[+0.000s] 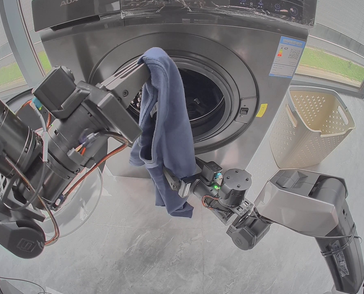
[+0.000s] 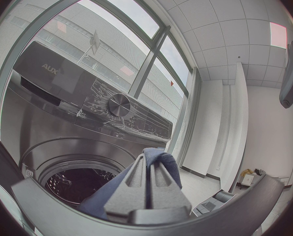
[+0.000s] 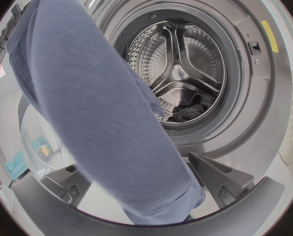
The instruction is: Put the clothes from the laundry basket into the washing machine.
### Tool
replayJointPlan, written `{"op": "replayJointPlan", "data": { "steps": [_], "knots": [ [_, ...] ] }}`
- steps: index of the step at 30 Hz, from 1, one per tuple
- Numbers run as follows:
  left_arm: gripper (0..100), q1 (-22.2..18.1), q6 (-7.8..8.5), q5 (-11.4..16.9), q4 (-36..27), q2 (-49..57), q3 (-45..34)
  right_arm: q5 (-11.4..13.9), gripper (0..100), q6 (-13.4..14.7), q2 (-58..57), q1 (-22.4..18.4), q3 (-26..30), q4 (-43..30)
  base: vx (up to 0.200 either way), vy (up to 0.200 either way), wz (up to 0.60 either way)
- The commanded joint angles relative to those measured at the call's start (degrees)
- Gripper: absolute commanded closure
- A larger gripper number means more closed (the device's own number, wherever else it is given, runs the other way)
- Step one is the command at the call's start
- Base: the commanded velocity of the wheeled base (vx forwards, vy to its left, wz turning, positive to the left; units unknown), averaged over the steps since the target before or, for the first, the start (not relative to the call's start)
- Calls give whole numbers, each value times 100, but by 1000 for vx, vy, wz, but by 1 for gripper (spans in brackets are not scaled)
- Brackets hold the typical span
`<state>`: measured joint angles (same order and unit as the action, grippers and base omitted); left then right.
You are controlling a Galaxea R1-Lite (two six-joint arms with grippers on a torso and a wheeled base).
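A blue garment [image 1: 167,135] hangs from my left gripper [image 1: 144,65], which is shut on its top edge in front of the washing machine's open drum [image 1: 202,99]. In the left wrist view the fingers [image 2: 133,184] press together on the blue cloth [image 2: 162,159]. My right gripper [image 1: 168,177] is lower, at the garment's hanging end. It is open, and the cloth [image 3: 97,108] drapes between its spread fingers [image 3: 218,177]. A dark piece of clothing [image 3: 192,108] lies inside the drum. The cream laundry basket [image 1: 312,127] stands right of the machine.
The machine's glass door [image 1: 82,203] is swung open on the left, behind my left arm. The grey machine front [image 1: 247,58] rises straight ahead. Bare grey floor [image 1: 149,250] lies in front.
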<state>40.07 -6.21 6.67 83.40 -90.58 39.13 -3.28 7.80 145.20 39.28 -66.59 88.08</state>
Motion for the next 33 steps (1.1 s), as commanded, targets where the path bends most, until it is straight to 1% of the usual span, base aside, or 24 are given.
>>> {"op": "replayJointPlan", "data": {
  "steps": [1, 2, 5, 6, 7, 10, 15, 18, 21, 22, 23, 25, 26, 28, 31, 33],
  "knots": [
    [100, 1, -12, 1, 1, 5, -11, -6, 0, 2, 228, 10, -276, 52, 0, 0, 0],
    [100, -43, -12, 1, -8, -4, -20, -6, 100, 11, 193, 10, -276, 52, 0, 0, 0],
    [100, -113, -21, -8, -51, -57, -20, -6, 100, 20, 114, -25, -241, 52, 0, 0, 0],
    [100, -289, -39, -8, -69, -83, -55, -6, 100, 37, -18, -34, -153, 60, 0, 0, 0],
    [100, -377, -47, -8, -78, -101, -81, -6, 100, 46, -124, -34, -56, 60, 0, 0, 0],
    [100, -527, -47, -87, -122, -162, -213, -24, 100, 64, -528, -43, 418, 60, 0, 0, 0],
    [100, -1028, 67, -52, -236, -250, -617, -85, 100, 134, -1258, -52, 1113, 60, 0, 0, 0],
    [100, -1256, 225, 1, -183, -435, -890, -164, 100, 160, -1609, -61, 1385, 60, 0, 0, 0],
    [100, -1432, 541, 335, -51, -725, -1285, -199, 100, 169, -1899, -43, 1605, 60, 0, 0, 0],
    [100, -1449, 594, 397, -16, -777, -1356, -208, 100, 169, -1943, -25, 1631, 60, 0, 0, 0],
    [100, -1502, 691, 511, 72, -909, -1523, -208, 100, 169, -1996, 1, 1649, 60, 0, 0, 0],
    [100, -1511, 761, 572, 212, -1111, -1769, -217, 100, 178, -2075, 27, 1640, 60, 0, 0, 0],
    [100, -1511, 770, 581, 239, -1146, -1813, -217, 100, 178, -2092, 27, 1640, 60, 0, 0, 0],
    [100, -1511, 867, 669, 511, -1551, -2059, -243, 100, 195, -2128, 45, 1640, 60, 0, 0, 0],
    [100, -1520, 1025, 757, 537, -1902, -2103, -261, 100, 204, -2136, 71, 1640, 60, 0, 0, 0],
    [100, -1529, 1069, 757, 546, -2157, -2111, -261, 100, 195, -2136, 89, 1640, 60, 0, 0, 0]
  ]
}}
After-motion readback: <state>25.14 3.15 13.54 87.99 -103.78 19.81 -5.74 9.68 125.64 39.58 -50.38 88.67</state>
